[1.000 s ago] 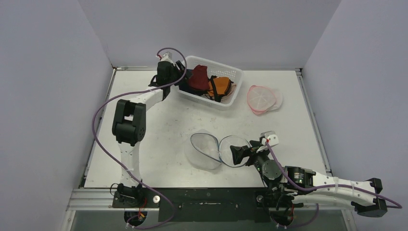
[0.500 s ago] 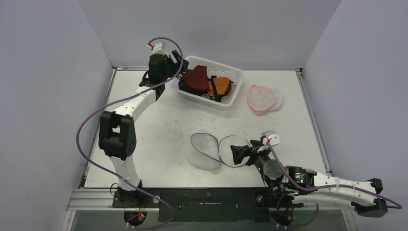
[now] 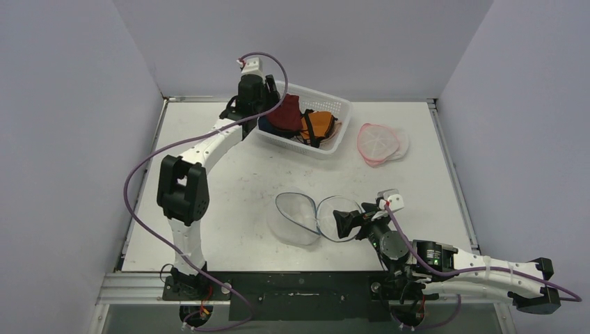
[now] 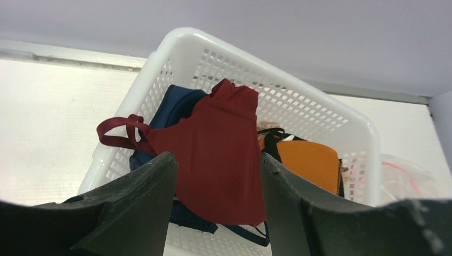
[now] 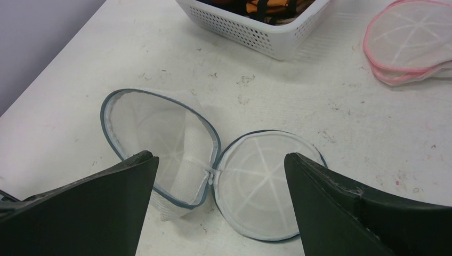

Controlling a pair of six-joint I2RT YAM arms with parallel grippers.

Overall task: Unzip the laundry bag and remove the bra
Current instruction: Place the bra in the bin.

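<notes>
your left gripper [image 4: 216, 160] hangs over the left end of the white basket [image 3: 313, 147], fingers apart. the dark red bra [image 4: 224, 122] lies in the basket just beyond the gap between them. a navy garment [image 4: 170, 106] and an orange garment [image 4: 309, 162] share the basket. that arm reaches far across the table [image 5: 80, 80]. further right, the laundry bag [image 5: 256, 186] lies unzipped, both halves splayed, under your right gripper [image 5: 219, 157], which is spread wide on a low arm. a pink mesh bag [image 5: 410, 37] lies beyond.

Lab test cell: bare grey walls [image 3: 69, 104] boxing white table [image 3: 236, 174], black mounting rail [image 3: 306, 296]
</notes>
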